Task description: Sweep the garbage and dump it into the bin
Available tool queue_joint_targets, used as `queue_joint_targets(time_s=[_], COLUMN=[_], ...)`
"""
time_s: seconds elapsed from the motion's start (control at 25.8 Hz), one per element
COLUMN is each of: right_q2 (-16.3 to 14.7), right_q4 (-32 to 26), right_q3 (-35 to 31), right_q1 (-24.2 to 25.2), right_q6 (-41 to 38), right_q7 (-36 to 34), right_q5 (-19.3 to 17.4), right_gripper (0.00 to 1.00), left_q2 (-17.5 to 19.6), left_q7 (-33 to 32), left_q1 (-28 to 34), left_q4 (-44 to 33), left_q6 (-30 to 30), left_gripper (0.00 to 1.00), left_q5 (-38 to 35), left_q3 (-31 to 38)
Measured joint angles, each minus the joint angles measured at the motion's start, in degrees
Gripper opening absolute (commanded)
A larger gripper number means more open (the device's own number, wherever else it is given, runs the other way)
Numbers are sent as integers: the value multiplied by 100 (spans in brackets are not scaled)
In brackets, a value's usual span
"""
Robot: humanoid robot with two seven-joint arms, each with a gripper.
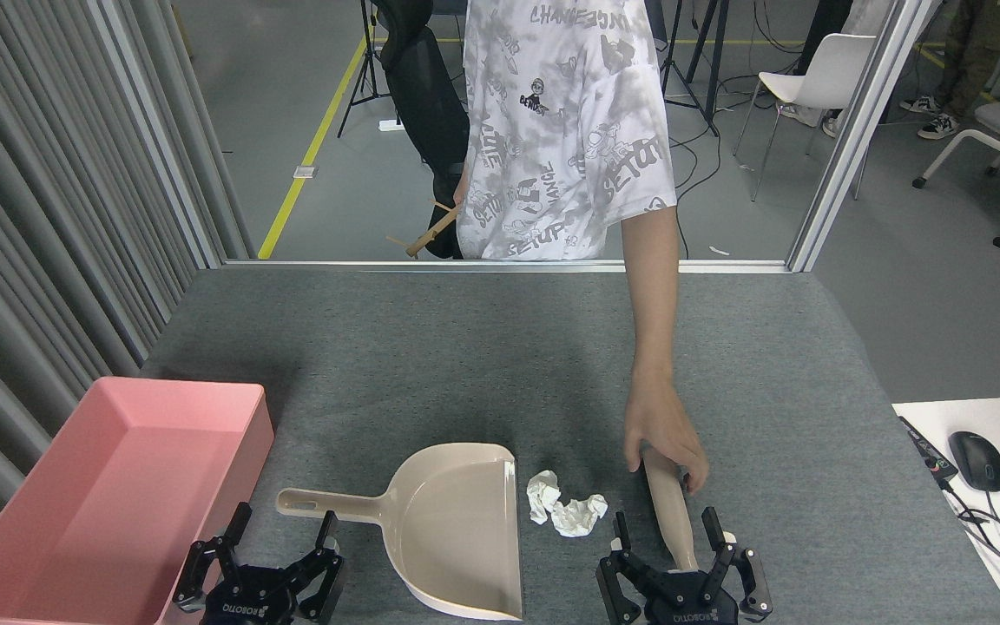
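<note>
Both grippers, left (279,538) and right (663,538), spread, grasping nothing. Wait for person's hand (661,431) to release beige brush handle (672,508), then clamp squarely; sweep crumpled white tissue wads (566,508) into beige plastic dustpan (457,529).

On the grey table (483,365), the beige dustpan (457,529) lies at 6 o'clock, two tissue wads (565,508) just beside its open edge. The pink bin (109,495) sits at 8 o'clock. A person's hand (665,434) rests on a beige brush handle (672,512) below the spread fingers of the right gripper (669,542); the left gripper (279,542) is spread near the dustpan's handle
</note>
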Motion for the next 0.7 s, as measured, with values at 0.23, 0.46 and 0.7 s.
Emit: queue_joint_targets(time_s=[0.23, 0.46, 0.7], right_q2=[-2, -12, -19], right_q4=[0, 0, 0], right_q3=[-5, -17, -36], right_q1=[0, 0, 0], right_q6=[-1, -1, 2], right_q7=[-2, -3, -20], right_q5=[2, 4, 14], right_gripper=[99, 99, 99], left_q2=[0, -2, 0], left_q7=[5, 5, -55], left_q1=[0, 0, 0], left_q4=[-1, 0, 1], left_q6=[1, -9, -5], left_gripper=[99, 100, 100], left_q5=[-1, 10, 284], left_q3=[0, -9, -3])
